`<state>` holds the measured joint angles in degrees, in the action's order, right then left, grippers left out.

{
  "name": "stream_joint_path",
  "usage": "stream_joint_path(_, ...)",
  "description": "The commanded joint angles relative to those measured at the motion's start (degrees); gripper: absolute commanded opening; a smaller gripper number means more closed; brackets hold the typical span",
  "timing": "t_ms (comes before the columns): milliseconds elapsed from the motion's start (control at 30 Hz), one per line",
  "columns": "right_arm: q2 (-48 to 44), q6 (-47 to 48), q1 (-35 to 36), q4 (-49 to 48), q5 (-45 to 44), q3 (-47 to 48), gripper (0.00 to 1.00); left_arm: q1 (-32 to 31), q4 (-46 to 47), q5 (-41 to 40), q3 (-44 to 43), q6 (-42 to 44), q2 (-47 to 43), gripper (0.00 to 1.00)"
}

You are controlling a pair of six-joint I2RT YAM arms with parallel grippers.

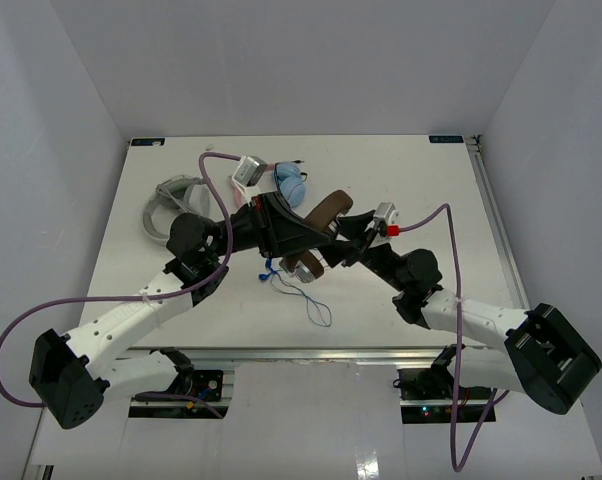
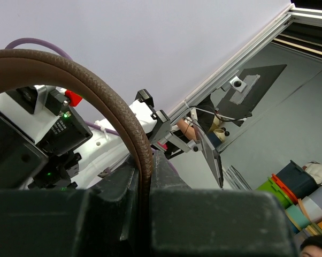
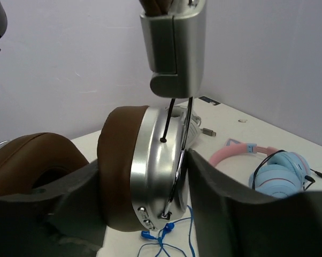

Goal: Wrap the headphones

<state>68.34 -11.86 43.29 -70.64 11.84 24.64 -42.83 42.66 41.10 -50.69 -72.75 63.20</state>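
Observation:
The headphones (image 1: 326, 213), with a dark brown headband, brown pads and silver cups, are held up between my two arms over the middle of the table. My left gripper (image 1: 279, 228) is shut on the headband (image 2: 134, 128), which runs between its jaws (image 2: 145, 179). My right gripper (image 1: 333, 254) straddles one silver cup (image 3: 155, 171), one finger against the brown pad (image 3: 115, 166) and the other finger against the cup's metal yoke. The thin blue cable (image 1: 303, 293) of a separate pair of earphones lies loosely on the table (image 3: 171, 241).
A pink cat-ear pair with light blue cups (image 1: 289, 184) lies behind the grippers and shows at the right in the right wrist view (image 3: 276, 176). A grey-white pair (image 1: 169, 206) lies at the back left. White walls enclose the table (image 1: 431, 170).

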Motion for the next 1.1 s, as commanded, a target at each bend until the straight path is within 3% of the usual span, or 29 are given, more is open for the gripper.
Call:
stream_joint_path(0,0.0,1.9,0.6,-7.0,-5.7,-0.4,0.38,0.0,5.3,0.1,0.5,-1.3,-1.1,0.0)
stream_joint_path(33,-0.4,2.1,0.6,-7.6,-5.8,-1.0,0.38,0.0,5.3,0.1,0.7,-1.3,-1.2,0.0)
stream_joint_path(100,-1.8,3.2,0.6,-7.7,-6.9,-1.9,0.13,0.0,4.1,0.1,0.8,0.2,-1.8,0.03)
stream_joint_path(133,-2.6,3.4,0.6,-7.0,-7.5,-2.3,0.08,0.0,3.1,0.1,0.6,1.3,-2.2,0.09)
stream_joint_path(167,-3.7,3.8,0.6,-6.0,-7.7,-2.7,0.08,0.0,2.2,0.1,0.5,1.8,-2.6,0.33)
stream_joint_path(233,-5.8,4.8,0.6,-3.6,-7.9,-2.9,0.08,0.0,1.3,0.3,0.4,3.4,-3.1,0.64)
stream_joint_path(300,-7.4,5.5,0.6,2.1,-8.7,-2.1,0.08,0.1,-0.8,0.2,0.0,5.2,-3.4,0.81)
stream_joint_path(367,-8.9,5.9,0.6,8.5,-9.5,-0.5,0.08,0.2,-4.0,-0.2,-1.1,8.3,-3.4,0.91)
stream_joint_path(500,-8.8,6.5,0.6,29.5,-11.0,7.1,0.08,0.1,-22.0,-3.9,-6.3,18.6,-3.3,0.97)
stream_joint_path(700,-1.6,3.8,0.2,59.9,-20.3,19.7,0.08,0.1,-53.3,-27.6,-17.8,39.5,-3.9,0.97)
stream_joint_path(767,0.5,3.0,0.2,63.8,-21.4,21.8,0.08,0.1,-62.0,-41.8,-20.4,44.8,-3.7,0.94)
stream_joint_path(933,2.0,0.4,0.2,66.2,-24.6,21.9,0.08,0.1,-72.2,-63.6,-22.3,49.8,-2.1,0.93)
stream_joint_path(1067,2.9,0.6,0.1,66.8,-25.1,21.9,0.08,0.1,-73.9,-67.4,-22.0,52.1,-0.5,0.94)
